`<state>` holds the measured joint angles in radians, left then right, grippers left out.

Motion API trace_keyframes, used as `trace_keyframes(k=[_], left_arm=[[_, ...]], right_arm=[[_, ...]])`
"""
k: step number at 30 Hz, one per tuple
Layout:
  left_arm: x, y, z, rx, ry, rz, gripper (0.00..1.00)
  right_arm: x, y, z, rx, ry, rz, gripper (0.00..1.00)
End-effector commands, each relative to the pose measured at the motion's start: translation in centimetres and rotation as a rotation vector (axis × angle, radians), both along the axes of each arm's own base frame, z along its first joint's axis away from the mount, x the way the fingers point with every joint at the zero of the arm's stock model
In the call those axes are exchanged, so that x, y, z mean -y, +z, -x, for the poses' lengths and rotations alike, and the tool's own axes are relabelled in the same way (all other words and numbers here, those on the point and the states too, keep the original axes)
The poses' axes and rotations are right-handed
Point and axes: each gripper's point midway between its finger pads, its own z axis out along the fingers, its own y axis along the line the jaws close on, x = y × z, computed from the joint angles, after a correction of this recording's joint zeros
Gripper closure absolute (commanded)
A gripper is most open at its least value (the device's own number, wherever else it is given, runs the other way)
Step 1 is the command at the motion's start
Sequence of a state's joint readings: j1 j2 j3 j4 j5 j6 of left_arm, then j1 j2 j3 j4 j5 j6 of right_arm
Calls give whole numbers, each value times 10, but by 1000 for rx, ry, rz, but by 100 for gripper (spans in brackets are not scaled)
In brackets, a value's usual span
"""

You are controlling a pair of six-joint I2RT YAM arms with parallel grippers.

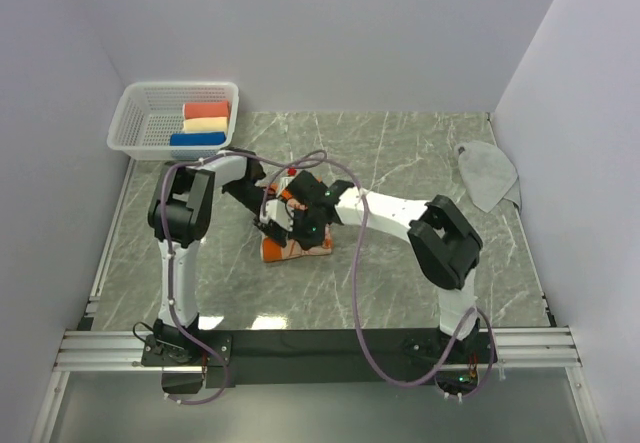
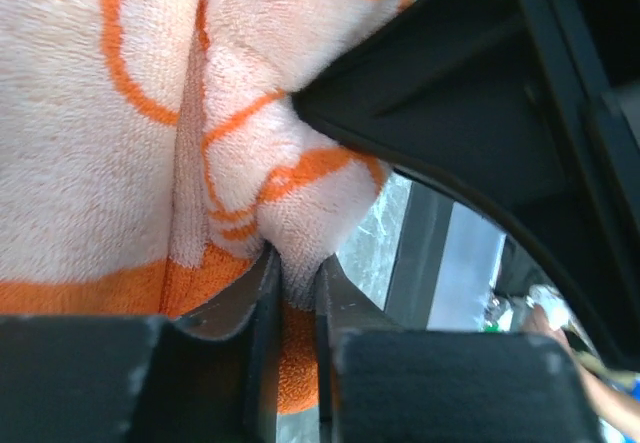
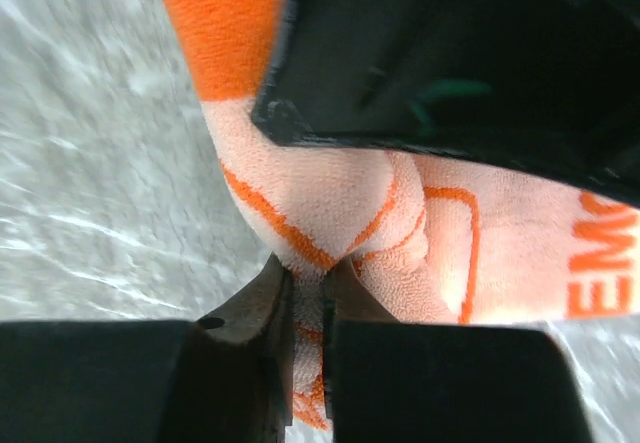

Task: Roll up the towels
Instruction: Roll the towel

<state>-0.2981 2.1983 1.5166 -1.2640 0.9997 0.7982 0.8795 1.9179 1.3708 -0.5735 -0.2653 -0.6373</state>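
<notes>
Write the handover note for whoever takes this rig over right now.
Left gripper: shut on a fold of the orange towel.
Right gripper: shut on another fold of the same towel.
Orange towel: bunched in the middle of the table, between both grippers.
Grey towel: lying loose near the right wall.
Done: neither towel shows as a finished roll.
Left: finish rolling the orange towel, then roll the grey one.

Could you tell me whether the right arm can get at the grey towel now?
Probably not yet: the right gripper is clamped on the orange towel; the grey towel lies unobstructed by the right wall.
</notes>
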Motion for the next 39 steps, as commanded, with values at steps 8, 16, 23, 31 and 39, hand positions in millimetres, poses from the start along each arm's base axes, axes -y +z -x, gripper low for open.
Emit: trace_keyframes(k=[8,16,23,31,39], left_arm=[[-38,17,-43,246,154,10,59],[-73,56,-65,351,308,41,54],[-100,33,-61,302,365,-65,52],[-130,97,-73,687,462,-39,45],[-132,110,-8,1140,193,-119,30]], right_arm=[[32,-35,41,-580,-77,89,100],[33,-45,43,-657,-109,134,100],[38,-44,38,-599,-167,158,100],[40,-49,44,-671,-218,235,100],[22,-54,57,-888,-273,299,100]])
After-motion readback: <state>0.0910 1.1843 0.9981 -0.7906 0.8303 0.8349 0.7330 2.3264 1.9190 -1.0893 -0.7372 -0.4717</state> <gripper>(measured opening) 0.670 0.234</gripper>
